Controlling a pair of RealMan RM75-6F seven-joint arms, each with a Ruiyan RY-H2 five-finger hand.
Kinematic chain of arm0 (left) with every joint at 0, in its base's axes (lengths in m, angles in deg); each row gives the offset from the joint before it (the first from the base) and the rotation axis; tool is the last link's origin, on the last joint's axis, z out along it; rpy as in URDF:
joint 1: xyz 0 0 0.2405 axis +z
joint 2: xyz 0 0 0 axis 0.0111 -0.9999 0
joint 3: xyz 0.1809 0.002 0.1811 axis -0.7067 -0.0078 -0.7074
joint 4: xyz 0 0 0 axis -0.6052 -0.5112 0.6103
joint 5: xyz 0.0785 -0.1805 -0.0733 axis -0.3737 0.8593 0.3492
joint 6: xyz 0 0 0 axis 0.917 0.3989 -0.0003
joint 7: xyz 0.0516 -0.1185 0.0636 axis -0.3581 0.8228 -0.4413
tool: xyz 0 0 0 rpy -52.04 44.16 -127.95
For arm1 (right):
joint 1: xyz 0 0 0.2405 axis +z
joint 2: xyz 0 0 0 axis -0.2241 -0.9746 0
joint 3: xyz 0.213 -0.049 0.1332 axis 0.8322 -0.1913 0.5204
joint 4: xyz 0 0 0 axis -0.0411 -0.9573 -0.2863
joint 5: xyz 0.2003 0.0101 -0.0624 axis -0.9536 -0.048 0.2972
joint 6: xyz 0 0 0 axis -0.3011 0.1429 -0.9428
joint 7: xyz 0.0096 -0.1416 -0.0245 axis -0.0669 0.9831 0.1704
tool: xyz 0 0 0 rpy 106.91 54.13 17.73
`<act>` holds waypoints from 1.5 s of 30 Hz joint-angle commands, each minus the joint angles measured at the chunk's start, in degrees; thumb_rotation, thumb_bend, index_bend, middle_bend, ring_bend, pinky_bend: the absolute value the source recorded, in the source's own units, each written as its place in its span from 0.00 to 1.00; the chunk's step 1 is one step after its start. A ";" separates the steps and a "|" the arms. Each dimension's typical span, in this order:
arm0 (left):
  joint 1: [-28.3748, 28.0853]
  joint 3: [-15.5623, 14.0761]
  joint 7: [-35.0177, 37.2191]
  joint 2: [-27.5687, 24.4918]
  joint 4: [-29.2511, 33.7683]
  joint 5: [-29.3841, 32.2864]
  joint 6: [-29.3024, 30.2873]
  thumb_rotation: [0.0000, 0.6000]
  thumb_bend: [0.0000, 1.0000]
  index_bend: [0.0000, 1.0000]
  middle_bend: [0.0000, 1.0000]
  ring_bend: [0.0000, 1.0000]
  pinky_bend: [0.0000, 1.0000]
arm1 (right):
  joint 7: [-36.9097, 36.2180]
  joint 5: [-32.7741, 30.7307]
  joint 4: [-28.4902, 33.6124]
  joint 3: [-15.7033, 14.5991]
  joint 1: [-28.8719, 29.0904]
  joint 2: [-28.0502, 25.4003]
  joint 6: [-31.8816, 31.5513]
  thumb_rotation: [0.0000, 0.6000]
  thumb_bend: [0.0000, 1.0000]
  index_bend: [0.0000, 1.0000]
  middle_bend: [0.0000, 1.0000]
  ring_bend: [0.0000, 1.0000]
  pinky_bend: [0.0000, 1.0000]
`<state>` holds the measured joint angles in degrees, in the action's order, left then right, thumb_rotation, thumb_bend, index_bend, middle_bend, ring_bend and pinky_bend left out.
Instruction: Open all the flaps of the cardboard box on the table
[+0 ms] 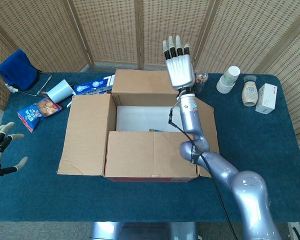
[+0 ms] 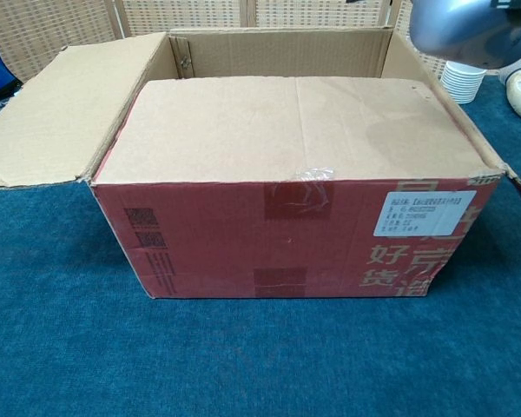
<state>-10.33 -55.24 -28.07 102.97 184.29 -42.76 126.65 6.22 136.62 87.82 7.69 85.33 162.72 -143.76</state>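
Pressing the far flap (image 1: pixel 140 81) outward, right hand (image 1: pixel 178 67) flat, fingers extended, empty. Next: lift the near flap (image 1: pixel 150 154), which lies closed.

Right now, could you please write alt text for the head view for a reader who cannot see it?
A cardboard box sits on a blue table, its near flap folded shut. The right hand is flat over the far flap; the left hand is open at the table's left edge.

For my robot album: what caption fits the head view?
Right hand flat on the cardboard box's far flap; near flap closed.
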 commanded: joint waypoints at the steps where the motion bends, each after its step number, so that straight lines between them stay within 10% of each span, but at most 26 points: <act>1: -0.24 -0.08 0.30 0.00 -0.12 -0.07 -0.46 0.90 0.11 0.25 0.00 0.05 0.11 | -0.57 1.06 3.33 -0.61 -1.44 -1.98 -1.65 1.00 0.26 0.01 0.06 0.00 0.24; 21: -1.06 -1.84 5.60 -1.73 1.85 -4.14 -1.59 0.89 0.11 0.25 0.00 0.05 0.12 | 6.13 2.52 49.82 -6.05 -17.99 -29.21 -11.64 1.00 0.14 0.07 0.13 0.10 0.24; 33: -3.35 -1.77 7.13 -5.65 5.94 -8.72 -1.78 0.89 0.11 0.25 0.00 0.05 0.12 | 1.44 -1.42 62.81 -6.85 -27.21 -35.11 -19.83 1.00 0.09 0.00 0.14 0.11 0.24; 45: -12.04 2.14 11.03 -11.24 9.93 -8.20 -10.16 0.89 0.11 0.25 0.00 0.05 0.12 | -6.17 3.98 73.03 -13.91 -39.19 -41.49 -26.07 1.00 0.05 0.00 0.11 0.08 0.23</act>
<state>-20.82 -53.93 -17.85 92.52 193.84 -51.60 118.15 1.26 138.81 159.73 -4.69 47.88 122.16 -168.52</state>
